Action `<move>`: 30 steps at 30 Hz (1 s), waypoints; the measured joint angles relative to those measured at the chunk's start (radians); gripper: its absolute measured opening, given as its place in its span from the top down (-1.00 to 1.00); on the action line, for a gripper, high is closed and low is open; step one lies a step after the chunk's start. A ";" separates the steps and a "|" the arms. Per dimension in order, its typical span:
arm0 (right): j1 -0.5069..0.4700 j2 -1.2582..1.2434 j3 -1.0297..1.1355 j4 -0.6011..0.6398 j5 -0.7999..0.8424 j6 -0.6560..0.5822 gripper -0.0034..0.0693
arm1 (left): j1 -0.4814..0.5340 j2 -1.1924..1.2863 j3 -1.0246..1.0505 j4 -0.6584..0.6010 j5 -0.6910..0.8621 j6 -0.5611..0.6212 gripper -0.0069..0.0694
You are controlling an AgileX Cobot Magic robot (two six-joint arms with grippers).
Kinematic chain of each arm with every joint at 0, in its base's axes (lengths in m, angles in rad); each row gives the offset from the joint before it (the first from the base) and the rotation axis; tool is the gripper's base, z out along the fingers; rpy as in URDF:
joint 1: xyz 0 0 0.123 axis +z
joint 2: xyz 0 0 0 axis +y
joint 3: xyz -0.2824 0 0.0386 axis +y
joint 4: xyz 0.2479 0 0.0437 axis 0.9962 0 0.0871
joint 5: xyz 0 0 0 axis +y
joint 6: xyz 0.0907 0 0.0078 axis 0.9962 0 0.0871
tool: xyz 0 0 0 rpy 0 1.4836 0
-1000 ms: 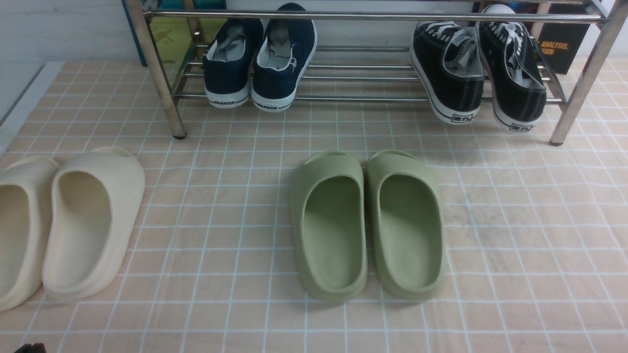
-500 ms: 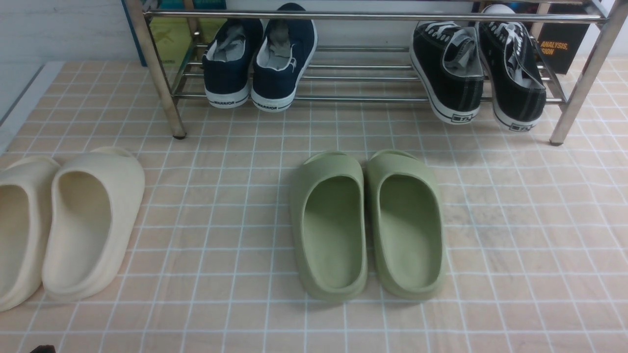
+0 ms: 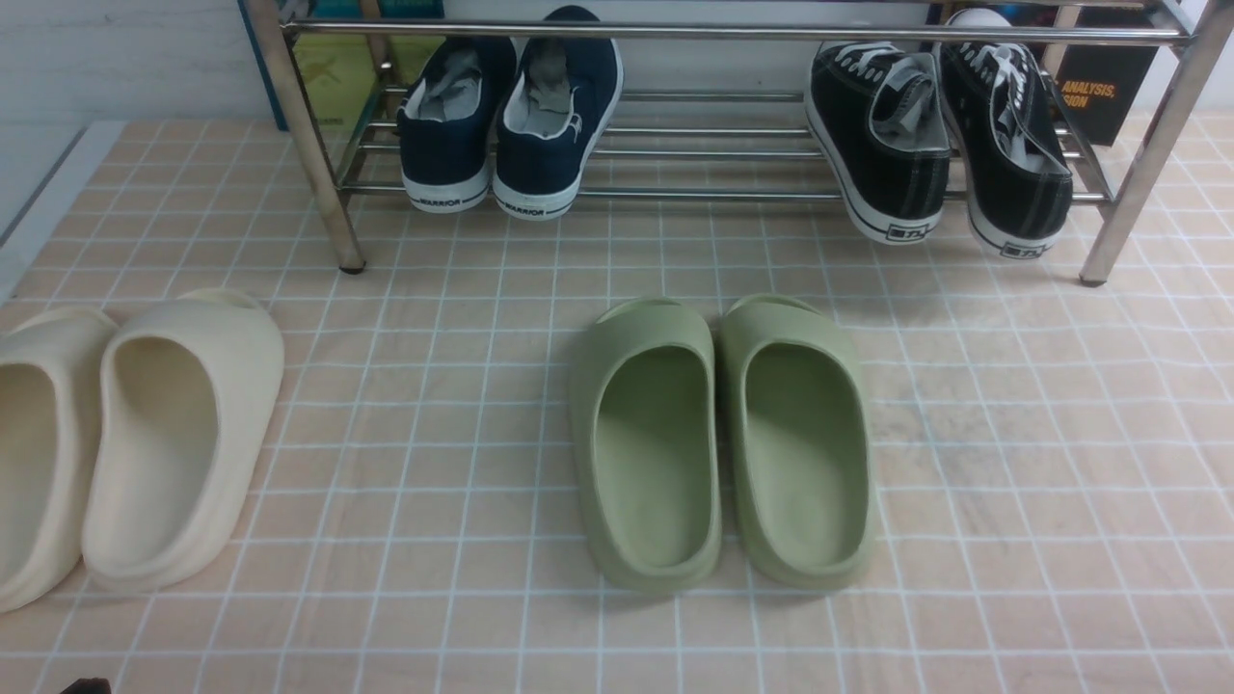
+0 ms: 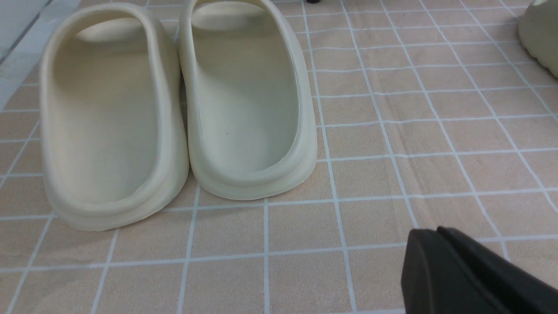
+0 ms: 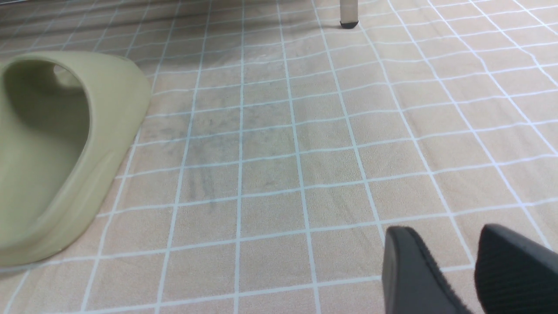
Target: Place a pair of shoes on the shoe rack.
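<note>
The two navy blue slip-on sneakers, one on the left and one on the right, stand side by side on the lower bars of the chrome shoe rack, heels toward me, near its left end. My left gripper is shut and empty, low over the tiled cloth in front of the cream slides; only its dark tip shows at the front view's bottom edge. My right gripper is open and empty over bare cloth, to the right of the green slides. Both grippers are far from the rack.
Two black lace-up sneakers lean on the rack's right end. A pair of green slides lies mid-floor; one shows in the right wrist view. Cream slides lie at the left, also in the left wrist view. A rack foot stands ahead.
The dark tip of my left gripper at the front view's bottom left edge has shifted slightly right and lower. The shoes and slides have not moved.
</note>
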 joint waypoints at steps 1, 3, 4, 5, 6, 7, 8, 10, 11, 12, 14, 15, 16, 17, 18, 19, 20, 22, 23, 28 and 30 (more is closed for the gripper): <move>0.000 0.000 0.000 0.000 0.000 0.000 0.25 | 0.000 0.000 0.000 0.000 0.000 0.000 0.76; 0.000 0.000 0.000 0.000 0.000 0.000 0.25 | 0.000 0.000 0.000 0.000 0.000 0.000 0.75; 0.000 0.000 0.000 0.000 0.000 0.000 0.25 | 0.000 0.000 0.000 0.000 0.000 0.000 0.75; 0.000 0.000 0.000 0.000 0.000 0.000 0.25 | 0.000 0.000 0.000 0.000 0.000 0.000 0.74; 0.000 0.000 0.000 0.000 0.000 0.000 0.25 | 0.000 0.000 0.000 0.000 0.000 0.000 0.74; 0.000 0.000 0.000 0.000 0.000 0.000 0.25 | 0.000 0.000 0.000 0.000 0.000 0.000 0.73; 0.000 0.000 0.000 0.000 0.000 0.000 0.25 | 0.000 0.000 0.000 0.000 0.000 0.000 0.73; 0.000 0.000 0.000 0.000 0.000 0.000 0.25 | 0.000 0.000 0.000 -0.001 0.000 0.000 0.73; 0.000 0.000 0.000 0.000 0.000 0.000 0.25 | 0.000 0.000 0.000 -0.001 0.000 0.000 0.73; 0.000 0.000 0.000 0.000 0.000 0.000 0.25 | 0.000 0.000 0.000 -0.001 0.000 0.000 0.73; 0.000 0.000 0.000 0.000 0.000 0.000 0.25 | 0.000 0.000 0.000 -0.001 0.000 0.000 0.72; 0.000 0.000 0.000 0.000 0.000 0.000 0.25 | 0.000 0.000 0.000 -0.001 0.000 0.000 0.72; 0.000 0.000 0.000 0.000 0.000 0.000 0.25 | 0.000 0.000 0.000 -0.002 0.000 0.000 0.72; 0.000 0.000 0.000 0.001 0.000 0.000 0.25 | 0.000 0.000 0.000 -0.002 0.000 0.000 0.72; 0.000 0.000 0.000 0.001 0.000 0.000 0.25 | 0.000 0.000 0.000 -0.002 0.000 0.000 0.72; 0.000 0.000 0.000 0.001 0.000 0.000 0.25 | 0.000 0.000 0.000 -0.002 0.000 0.000 0.71; 0.000 0.000 0.000 0.001 0.000 0.000 0.25 | 0.000 0.000 0.000 -0.002 0.000 0.000 0.71; 0.000 0.000 0.000 0.001 0.000 0.000 0.25 | 0.000 0.000 0.000 -0.002 0.000 0.000 0.71; 0.000 0.000 0.000 0.001 0.000 0.000 0.25 | 0.000 0.000 0.000 -0.002 0.000 0.000 0.71; 0.000 0.000 0.000 0.001 0.000 0.000 0.25 | 0.000 0.000 0.000 -0.002 0.000 0.000 0.70; 0.000 0.000 0.000 0.001 0.000 0.000 0.25 | 0.000 0.000 0.000 -0.002 0.000 0.000 0.70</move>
